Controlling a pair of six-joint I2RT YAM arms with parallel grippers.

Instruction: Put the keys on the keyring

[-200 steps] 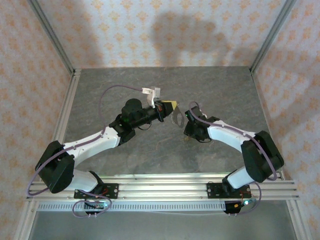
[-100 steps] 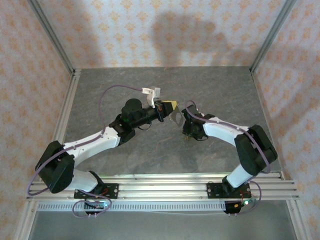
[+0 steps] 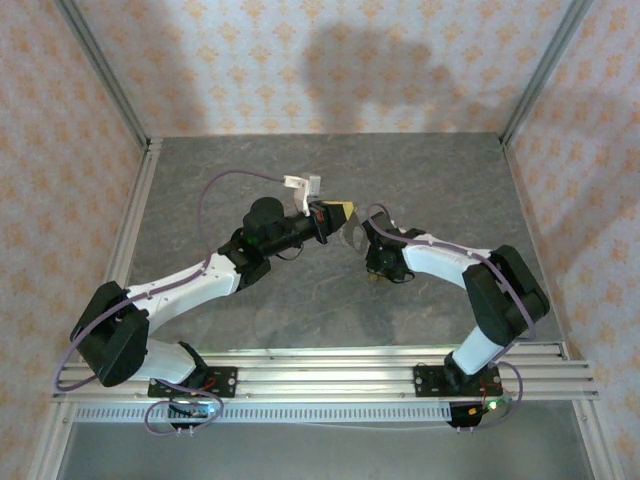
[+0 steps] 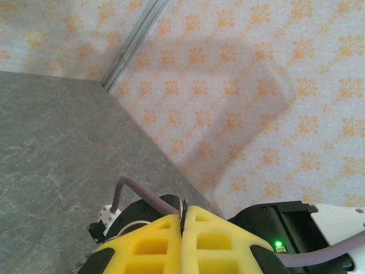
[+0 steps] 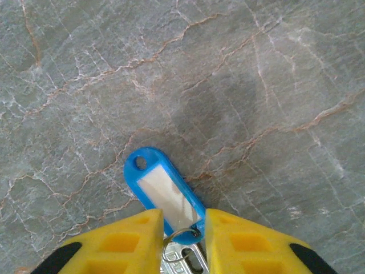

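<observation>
My left gripper (image 3: 340, 212) is raised in mid-table and shut on the keyring (image 3: 353, 236), a thin pale loop hanging off its tips. In the left wrist view the ring's edge (image 4: 183, 206) is pinched between the yellow fingers (image 4: 148, 240). My right gripper (image 3: 372, 276) points down at the table just right of the loop. Its wrist view shows the keys (image 5: 182, 264), a small silver key joined by a small wire ring to a blue tag (image 5: 165, 194) with a white label. The right gripper (image 5: 183, 228) straddles the tag's near end, jaws a narrow gap apart.
Grey marbled tabletop (image 3: 440, 180) is bounded by metal rails (image 3: 128, 230) and patterned walls. The right arm's body (image 4: 296, 220) with a green light sits close beyond the left fingers. A purple cable (image 3: 215, 185) loops over the left arm.
The right arm has swung slightly left towards the left gripper, and its jaws have narrowed round the tag and key. The left arm and the keyring have not moved.
</observation>
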